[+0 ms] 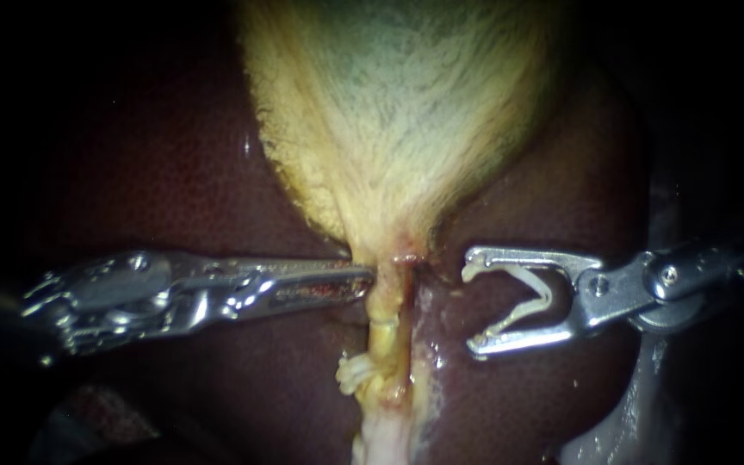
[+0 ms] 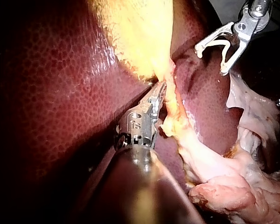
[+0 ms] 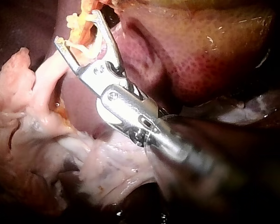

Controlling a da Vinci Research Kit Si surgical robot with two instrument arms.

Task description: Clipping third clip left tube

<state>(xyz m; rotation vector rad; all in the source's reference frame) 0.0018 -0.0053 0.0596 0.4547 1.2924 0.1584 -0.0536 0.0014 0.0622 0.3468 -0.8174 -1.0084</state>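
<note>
Slender yellow tube (image 1: 387, 297), white clip (image 1: 355, 373) on it, right instrument (image 1: 470, 310) carrying open clip (image 1: 546, 295)

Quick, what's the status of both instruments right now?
Left instrument: closed, tip against the tube, nothing visibly held.
Right instrument: holding a white clip, spread wide, short of the tube.

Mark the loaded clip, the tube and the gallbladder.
gallbladder (image 1: 398, 103): endoscope view, on its pale middle.
tube (image 1: 387, 301): endoscope view, on its yellow upper stretch.
clip (image 1: 549, 297): endoscope view, on its white bend.
</note>
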